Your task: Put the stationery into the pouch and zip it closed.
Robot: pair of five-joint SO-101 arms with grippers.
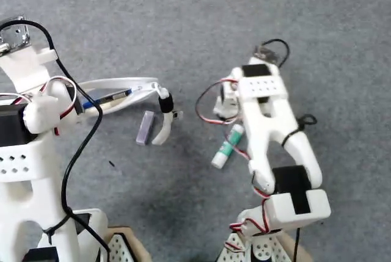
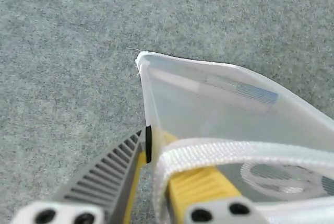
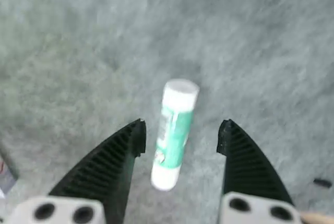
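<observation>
- My left gripper is closed on the pouch edge, left of centre in the high view.
- My right gripper is part open and holds nothing; the glue stick lies between its jaws, centre frame.

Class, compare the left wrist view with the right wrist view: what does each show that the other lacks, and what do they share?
Left wrist view: the left claw clamped on the edge of the translucent pouch, with a slim blue item inside. Right wrist view: the right claw open above a green-and-white glue stick lying flat. Shared: the grey table surface.
</observation>
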